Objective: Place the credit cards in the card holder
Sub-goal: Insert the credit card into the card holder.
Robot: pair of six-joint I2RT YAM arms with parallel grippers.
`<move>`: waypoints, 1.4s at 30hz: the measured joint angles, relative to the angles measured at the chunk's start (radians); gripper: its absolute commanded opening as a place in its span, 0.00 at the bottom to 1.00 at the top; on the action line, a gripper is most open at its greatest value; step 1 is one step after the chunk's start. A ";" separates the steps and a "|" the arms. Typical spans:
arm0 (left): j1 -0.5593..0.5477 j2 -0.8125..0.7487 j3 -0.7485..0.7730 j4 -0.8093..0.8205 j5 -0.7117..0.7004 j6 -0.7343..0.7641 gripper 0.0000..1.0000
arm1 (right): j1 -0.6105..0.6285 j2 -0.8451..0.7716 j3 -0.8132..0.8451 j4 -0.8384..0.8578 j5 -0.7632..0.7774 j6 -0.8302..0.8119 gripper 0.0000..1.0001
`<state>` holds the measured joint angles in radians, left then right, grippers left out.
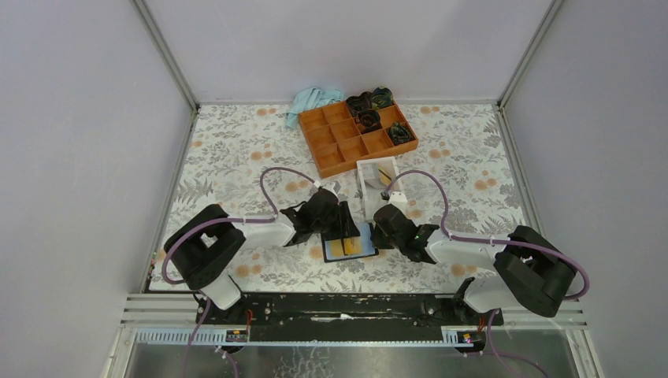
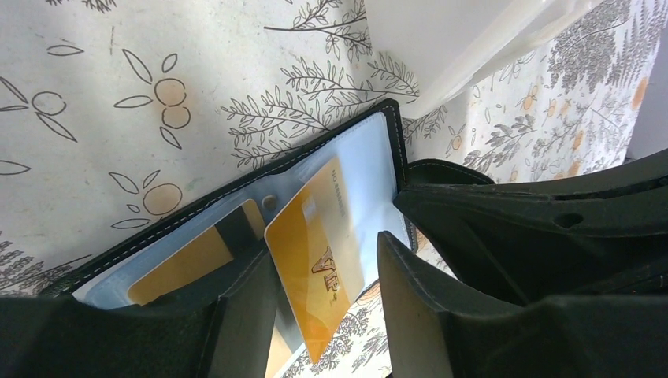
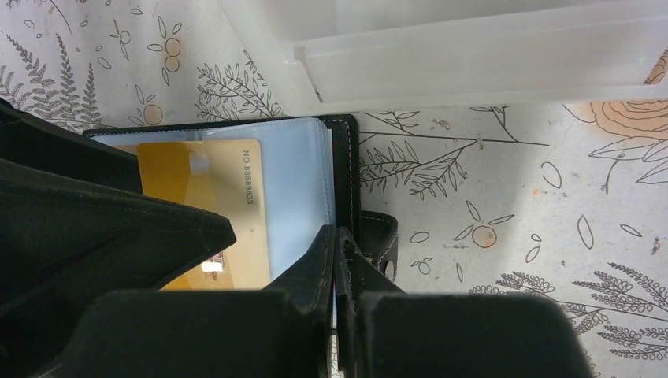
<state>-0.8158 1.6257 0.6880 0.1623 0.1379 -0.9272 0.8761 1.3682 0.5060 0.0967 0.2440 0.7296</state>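
Left hand (image 2: 323, 268) gapes astride likely stiff, slick credit card (image 2: 307, 236), best pinched at 6 o'clock edge; right hand (image 3: 337, 268) closed, pinning card holder (image 3: 346, 181).

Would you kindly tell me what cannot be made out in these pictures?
- Top external: card holder pockets, covered by the left gripper and right gripper.
- Right wrist: whether the right gripper pinches the holder's edge or only presses it; its fingers hide this.
- Left wrist: sleeved credit card, partly under the left gripper's finger.
- Top external: white box contents, too small.
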 measured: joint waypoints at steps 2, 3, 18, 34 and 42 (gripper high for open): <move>-0.002 0.000 0.010 -0.024 -0.009 0.008 0.57 | 0.000 0.001 0.000 0.003 -0.002 0.000 0.00; -0.002 -0.002 0.015 -0.034 -0.011 0.011 0.58 | 0.000 0.002 0.000 0.005 -0.002 0.000 0.00; -0.008 -0.039 0.041 -0.166 -0.026 0.054 0.64 | 0.000 0.012 0.000 0.028 -0.052 0.001 0.00; -0.008 -0.074 0.029 -0.194 -0.031 0.064 0.66 | 0.000 0.018 0.002 0.032 -0.055 0.000 0.00; -0.008 -0.074 0.030 -0.197 -0.024 0.073 0.67 | 0.000 0.021 0.006 0.027 -0.055 0.000 0.00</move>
<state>-0.8238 1.5513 0.7177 -0.0345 0.1135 -0.8539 0.8764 1.3895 0.5125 0.1242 0.1890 0.7296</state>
